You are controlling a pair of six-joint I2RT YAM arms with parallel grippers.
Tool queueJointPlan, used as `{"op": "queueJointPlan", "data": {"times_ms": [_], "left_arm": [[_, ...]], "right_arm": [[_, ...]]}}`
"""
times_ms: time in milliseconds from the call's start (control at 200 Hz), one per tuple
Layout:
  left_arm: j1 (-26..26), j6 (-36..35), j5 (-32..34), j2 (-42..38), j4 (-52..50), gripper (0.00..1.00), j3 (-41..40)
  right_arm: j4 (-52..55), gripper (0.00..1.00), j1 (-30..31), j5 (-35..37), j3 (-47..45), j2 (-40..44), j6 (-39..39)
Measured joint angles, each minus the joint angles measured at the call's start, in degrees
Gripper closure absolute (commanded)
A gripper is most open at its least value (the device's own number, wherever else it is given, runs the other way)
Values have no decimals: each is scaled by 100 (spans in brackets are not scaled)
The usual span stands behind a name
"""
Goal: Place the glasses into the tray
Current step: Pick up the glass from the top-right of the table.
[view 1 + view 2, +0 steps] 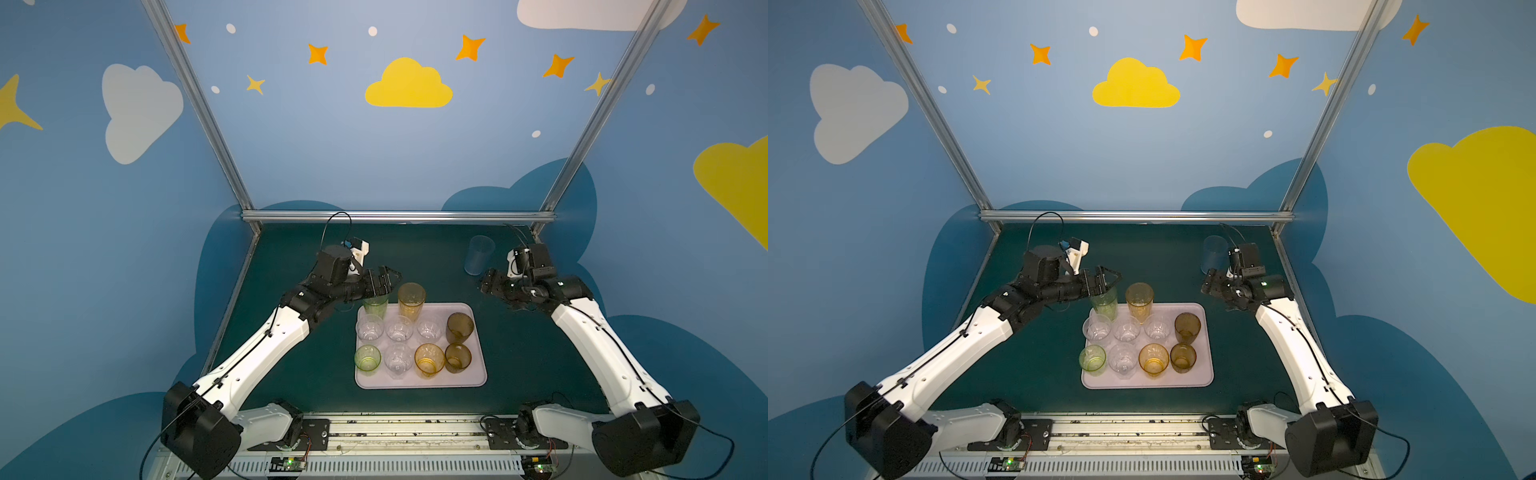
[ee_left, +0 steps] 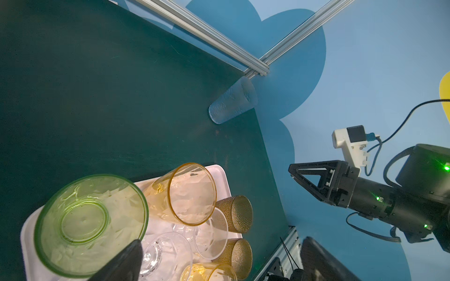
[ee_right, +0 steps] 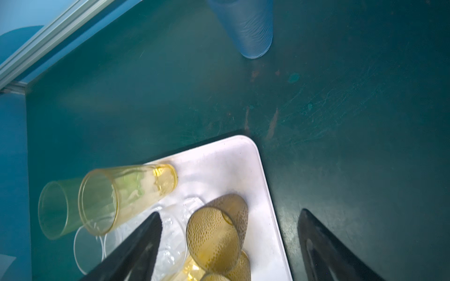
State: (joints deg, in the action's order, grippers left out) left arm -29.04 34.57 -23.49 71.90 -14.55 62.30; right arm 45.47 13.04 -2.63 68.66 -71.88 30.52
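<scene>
One dark-green table (image 1: 519,353) carries everything, and on its near middle lies the tray (image 1: 415,381), long side toward the robot so that both arms can reach it.

The left gripper (image 1: 388,280) hangs over the tray's far-left corner, directly above the tall green tumbler (image 1: 375,306). Its fingers are spread wide and clamp nothing. Whether one brushes the rim cannot be told, though the left wrist view shows a fingertip (image 2: 121,262) right at that rim.

The right gripper (image 1: 487,284) sits off the tray's far-right corner with its fingers also well apart and empty. It points toward the pale blue tumbler (image 1: 479,254), which stands upright near it at the table's far right, clear of the tray (the only glass not yet inside). The wide spread probably suits that tumbler's broad body.

The tall amber tumbler (image 1: 411,300) stands just beside the green one in the far row, so the tall glasses do not block the reach to the short ones.

In front stand the short glasses, close-packed in two rows: four clear tumblers (image 1: 399,328), two brown tumblers (image 1: 459,327), a short amber tumbler (image 1: 429,359) and a short green tumbler (image 1: 367,357).

The tray's far-right corner is bare, likely the slot meant for the blue one.
</scene>
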Motion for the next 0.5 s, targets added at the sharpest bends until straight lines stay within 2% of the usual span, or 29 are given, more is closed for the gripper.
{"op": "queueJointPlan", "data": {"times_ms": [205, 501], "left_arm": [[-28, 94, 133, 184, 350, 0, 59], [-35, 103, 61, 654, 728, 0, 520]], "right_arm": [[-170, 14, -516, -446, 789, -879, -90], [-354, 18, -835, -651, 1904, -2068, -33]]}}
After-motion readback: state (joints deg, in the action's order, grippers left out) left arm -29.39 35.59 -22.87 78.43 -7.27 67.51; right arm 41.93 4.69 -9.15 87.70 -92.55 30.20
